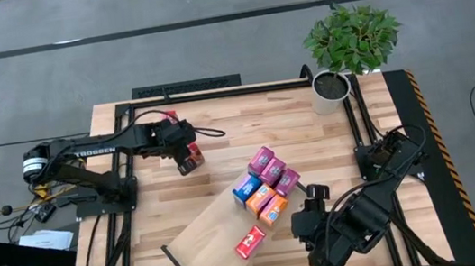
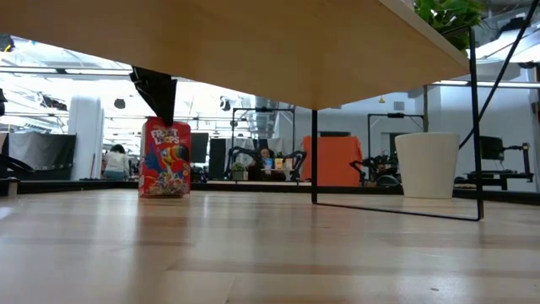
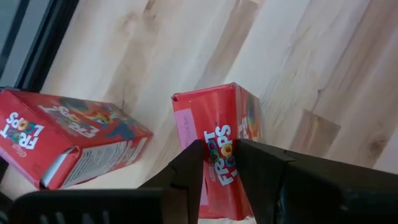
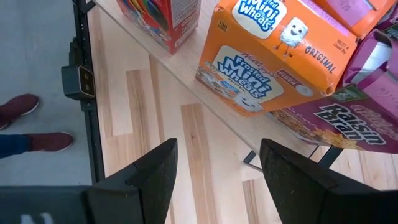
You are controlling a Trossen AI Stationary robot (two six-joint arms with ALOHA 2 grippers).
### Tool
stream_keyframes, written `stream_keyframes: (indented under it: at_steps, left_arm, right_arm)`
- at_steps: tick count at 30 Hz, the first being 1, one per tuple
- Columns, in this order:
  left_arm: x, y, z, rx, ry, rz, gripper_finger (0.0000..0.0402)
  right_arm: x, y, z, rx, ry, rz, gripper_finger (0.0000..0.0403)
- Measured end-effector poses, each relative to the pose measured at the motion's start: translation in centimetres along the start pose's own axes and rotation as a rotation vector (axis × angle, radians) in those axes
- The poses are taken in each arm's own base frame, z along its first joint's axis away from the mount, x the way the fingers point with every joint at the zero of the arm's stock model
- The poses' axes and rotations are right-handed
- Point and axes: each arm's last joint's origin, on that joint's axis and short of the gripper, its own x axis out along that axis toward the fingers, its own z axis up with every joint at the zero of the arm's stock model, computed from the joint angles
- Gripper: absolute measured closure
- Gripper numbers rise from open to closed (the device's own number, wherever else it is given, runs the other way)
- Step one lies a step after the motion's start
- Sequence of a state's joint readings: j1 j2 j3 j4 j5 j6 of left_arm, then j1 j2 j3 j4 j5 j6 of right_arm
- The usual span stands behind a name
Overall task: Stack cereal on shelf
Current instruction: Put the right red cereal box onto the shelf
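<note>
Cereal box (image 3: 217,155), red cardboard, at left hand's fingertips.

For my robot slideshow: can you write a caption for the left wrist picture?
Left gripper closing around an upright red cereal box, another red box standing beside it.

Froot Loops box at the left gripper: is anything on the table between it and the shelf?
Nothing visible does. The left gripper is at the upright Froot Loops box, and bare tabletop lies between it and the shelf. The other cereal boxes crowd the shelf's far end; its near half is free.
</note>
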State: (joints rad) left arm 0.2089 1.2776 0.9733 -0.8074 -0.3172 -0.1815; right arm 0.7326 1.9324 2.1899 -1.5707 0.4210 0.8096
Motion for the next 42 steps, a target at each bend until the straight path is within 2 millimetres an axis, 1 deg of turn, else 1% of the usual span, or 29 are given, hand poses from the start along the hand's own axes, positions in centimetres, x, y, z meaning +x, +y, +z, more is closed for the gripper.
stream_keyframes:
  at_steps: [7, 16, 24, 31, 38, 42]
  left_arm:
    - [-0.4, 0.1, -0.2, -0.011, 0.005, -0.025, 0.032]
    - [-2.3, 0.8, -0.6, -0.046, -0.056, -0.036, 0.0323]
    - [-3.5, 1.3, -1.1, -0.077, -0.08, -0.06, 0.0371]
    - [-5.8, 1.9, -1.9, -0.166, -0.15, -0.166, 0.0381]
    - [-8.8, 2.6, -3.2, -0.269, -0.222, -0.373, 0.0373]
    - [-10.5, 3.1, -4.1, -0.33, -0.269, -0.475, 0.0376]
  right_arm:
    - [0.0, 0.0, 0.0, -0.005, 0.0, -0.001, 0.0148]
    - [0.1, -0.2, 0.2, 0.001, 0.001, -0.004, 0.0148]
    - [0.1, -0.2, 0.2, 0.0, 0.001, -0.005, 0.0148]
    - [0.1, -0.2, 0.2, 0.001, 0.001, -0.004, 0.0148]
    - [0.1, -0.2, 0.2, 0.001, 0.003, -0.002, 0.0148]
    - [0.1, -0.2, 0.2, -0.003, 0.003, -0.002, 0.0148]
